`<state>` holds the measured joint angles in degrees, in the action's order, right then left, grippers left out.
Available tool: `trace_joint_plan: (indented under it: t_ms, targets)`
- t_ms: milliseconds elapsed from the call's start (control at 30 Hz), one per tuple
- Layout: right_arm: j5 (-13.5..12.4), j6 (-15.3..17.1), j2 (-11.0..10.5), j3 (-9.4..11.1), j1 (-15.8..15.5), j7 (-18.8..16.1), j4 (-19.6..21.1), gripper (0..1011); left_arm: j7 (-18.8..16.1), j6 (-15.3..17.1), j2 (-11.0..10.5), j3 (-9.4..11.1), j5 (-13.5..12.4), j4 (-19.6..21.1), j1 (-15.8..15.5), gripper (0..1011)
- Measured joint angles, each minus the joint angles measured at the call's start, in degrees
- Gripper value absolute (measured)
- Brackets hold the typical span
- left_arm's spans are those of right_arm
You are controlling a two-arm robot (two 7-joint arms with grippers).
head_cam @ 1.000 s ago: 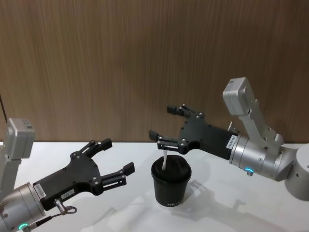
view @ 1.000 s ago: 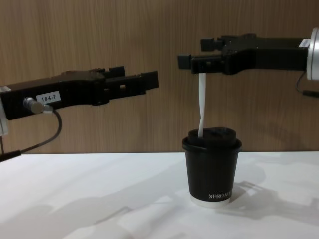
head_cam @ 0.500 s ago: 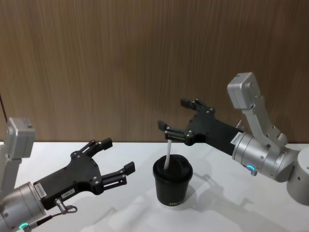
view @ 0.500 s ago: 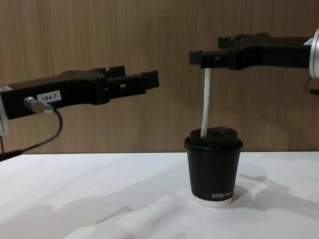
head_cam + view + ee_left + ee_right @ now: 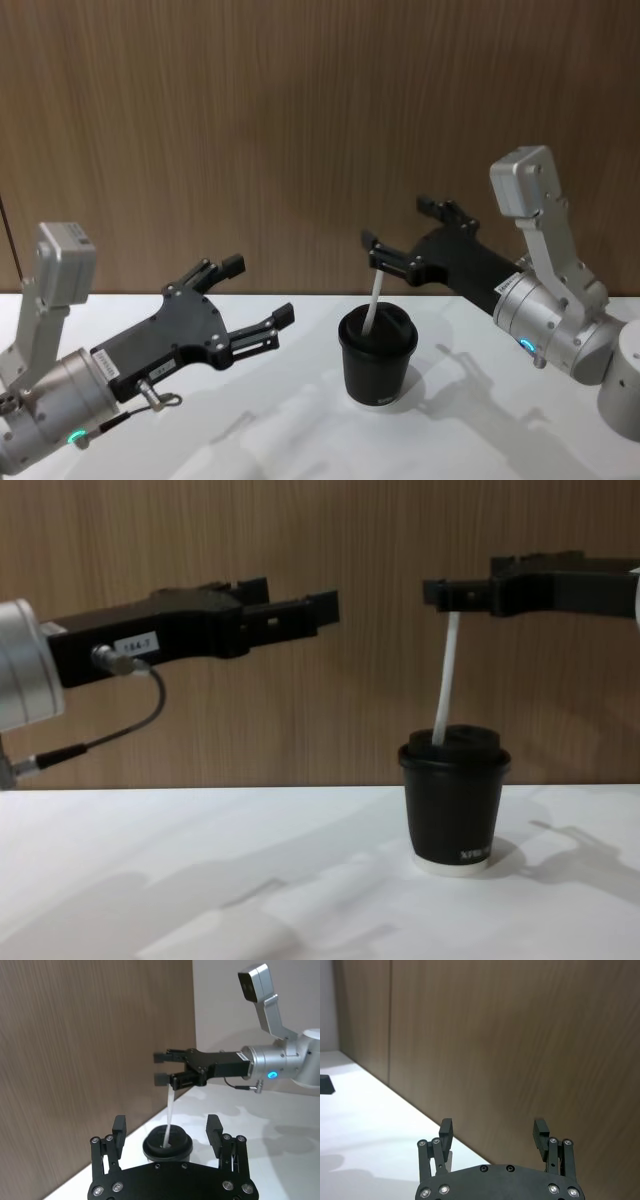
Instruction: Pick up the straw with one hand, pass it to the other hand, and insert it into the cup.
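The black lidded cup (image 5: 378, 365) (image 5: 455, 800) stands on the white table. The white straw (image 5: 374, 300) (image 5: 446, 680) (image 5: 169, 1115) sticks out of its lid, leaning slightly. Its top end lies right under one fingertip of my right gripper (image 5: 400, 228) (image 5: 470, 580) (image 5: 161, 1066). That gripper hovers above the cup with its fingers spread wide and nothing between them, as the right wrist view (image 5: 493, 1127) also shows. My left gripper (image 5: 258, 290) (image 5: 295, 595), labelled 184-7, hangs open to the cup's left, well apart from it.
A brown wood-panelled wall (image 5: 300, 120) runs close behind the cup. The white table (image 5: 300, 420) stretches in front and to the left. The cable of the left arm (image 5: 110, 735) loops below its gripper.
The right gripper has drawn back to the right and the straw's top has followed it. Cup and straw now show farther right. The left gripper has risen and moved closer in.
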<state>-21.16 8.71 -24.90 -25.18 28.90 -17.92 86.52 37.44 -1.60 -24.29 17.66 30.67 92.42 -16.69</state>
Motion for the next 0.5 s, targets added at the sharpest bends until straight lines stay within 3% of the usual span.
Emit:
trace_joint_plan:
  t_ms: [267, 500]
  targets:
    - [1.5, 2.1, 1.1, 2.0, -2.5, 6.6, 2.0, 1001, -1.1, -2.7, 1.9, 1.2, -1.5, -2.2, -2.7, 1000]
    - [2.1, 2.9, 1.8, 3.2, -4.3, 9.7, 3.7, 1001, -1.6, -4.1, 2.7, 1.9, -2.0, -3.1, -3.6, 1000]
